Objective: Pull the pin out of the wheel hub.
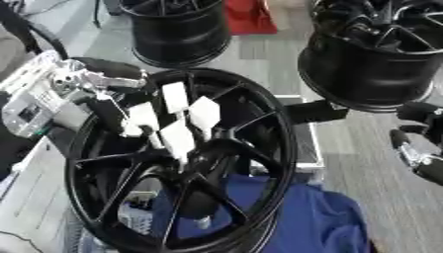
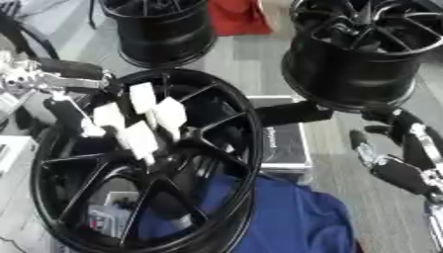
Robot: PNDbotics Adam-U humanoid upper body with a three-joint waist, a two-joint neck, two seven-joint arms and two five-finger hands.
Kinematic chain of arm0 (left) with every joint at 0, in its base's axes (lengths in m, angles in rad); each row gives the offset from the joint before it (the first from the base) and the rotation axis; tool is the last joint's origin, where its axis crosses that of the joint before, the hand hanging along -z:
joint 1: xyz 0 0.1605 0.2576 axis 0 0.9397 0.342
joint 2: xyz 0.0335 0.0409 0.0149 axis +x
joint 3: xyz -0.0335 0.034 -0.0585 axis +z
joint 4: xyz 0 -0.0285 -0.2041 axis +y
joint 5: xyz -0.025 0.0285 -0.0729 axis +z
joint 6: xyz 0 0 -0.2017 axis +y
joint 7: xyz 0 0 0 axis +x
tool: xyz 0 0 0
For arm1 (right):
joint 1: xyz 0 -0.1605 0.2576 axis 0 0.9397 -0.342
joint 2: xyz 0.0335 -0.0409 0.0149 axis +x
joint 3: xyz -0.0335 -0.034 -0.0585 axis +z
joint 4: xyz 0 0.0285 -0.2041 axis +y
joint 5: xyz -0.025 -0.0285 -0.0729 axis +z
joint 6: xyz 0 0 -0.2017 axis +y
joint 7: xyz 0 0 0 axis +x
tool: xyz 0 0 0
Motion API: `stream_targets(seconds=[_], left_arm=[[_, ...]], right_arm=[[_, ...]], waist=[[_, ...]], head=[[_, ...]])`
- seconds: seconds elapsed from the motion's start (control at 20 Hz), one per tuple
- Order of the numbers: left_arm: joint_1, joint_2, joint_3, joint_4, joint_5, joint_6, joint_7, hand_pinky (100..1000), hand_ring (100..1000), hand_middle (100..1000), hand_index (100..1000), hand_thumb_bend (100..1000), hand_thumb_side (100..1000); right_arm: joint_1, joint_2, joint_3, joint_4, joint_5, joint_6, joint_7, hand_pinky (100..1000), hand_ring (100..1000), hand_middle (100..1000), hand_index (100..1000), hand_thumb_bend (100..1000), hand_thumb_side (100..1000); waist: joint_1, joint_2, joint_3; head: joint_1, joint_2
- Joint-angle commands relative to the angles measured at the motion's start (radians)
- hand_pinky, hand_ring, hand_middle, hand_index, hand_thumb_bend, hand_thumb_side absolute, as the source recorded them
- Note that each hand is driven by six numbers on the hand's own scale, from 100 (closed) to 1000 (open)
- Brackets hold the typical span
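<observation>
— Three black alloy wheels are in front of you. Where is your left hand [image 1: 160, 121]?

— At the left, reaching in over the rim of the nearest big black spoked wheel hub [image 1: 259, 123], which stands tilted toward you. Your dark fingers bend towards a white-headed pin over the spokes close to the hub's centre. They are curled at its white head.

— And the pin?

— You can pick it out. White pin heads and dark spokes crowd the centre of the hub, and four separate pins show there. Whether a finger touches it cannot be told.

— What sits under that wheel hub?

— A crumpled blue cloth [image 1: 303, 217] shows through the lower spokes and spreads out to the right of them. A flat black box with a pale edge [image 2: 281, 143] lies just behind the rim on the right.

— Further right?

— At the top, a second black wheel [image 1: 177, 32] stands on the grey floor, with a red object [image 1: 249, 16] beside it. A third black wheel [image 2: 368, 59] stands at the upper right, well apart from the one you are working on.

— And your right hand [image 2: 394, 158]?

— Low at the right edge, over bare floor, apart from every wheel. Its dark fingers are gently bent and hold nothing.
</observation>
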Motion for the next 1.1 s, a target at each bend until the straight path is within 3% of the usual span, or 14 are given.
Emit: stream_targets(seconds=[0.05, 0.15, 0.2, 0.25, 1.1], left_arm=[[-0.016, 0.017, 0.008, 0.002, 0.004, 0.001, 0.022, 451, 419, 440, 652, 100, 195], [-0.018, 0.018, 0.013, -0.006, 0.011, 0.001, 0.034, 425, 392, 410, 623, 100, 189], [-0.019, 0.019, 0.016, -0.012, 0.014, 0.001, 0.037, 422, 387, 405, 616, 100, 263], [-0.02, 0.021, 0.022, -0.021, 0.017, 0.0, 0.037, 426, 390, 407, 619, 100, 196], [-0.032, 0.148, 0.206, -0.17, 0.016, 0.015, 0.023, 467, 421, 435, 642, 100, 205]], right_arm=[[-0.012, -0.023, -0.008, -0.009, 0.003, -0.002, -0.001, 782, 844, 769, 833, 243, 239], [-0.012, -0.023, -0.009, -0.008, 0.003, -0.002, -0.001, 782, 844, 769, 833, 242, 239], [-0.012, -0.023, -0.009, -0.008, 0.004, -0.002, -0.001, 782, 844, 769, 833, 239, 241], [-0.012, -0.023, -0.009, -0.008, 0.004, -0.002, -0.002, 782, 844, 769, 833, 242, 239], [-0.003, -0.027, -0.015, 0.001, 0.008, -0.002, -0.006, 783, 844, 769, 833, 243, 239]], waist=[[-0.002, -0.01, -0.001], [-0.001, -0.01, -0.001], [-0.001, -0.011, 0.0], [-0.001, -0.011, 0.0], [0.009, -0.021, 0.012]], head=[[0.002, 0.005], [0.0, 0.005], [-0.001, 0.005], [-0.001, 0.005], [-0.014, 0.005]])
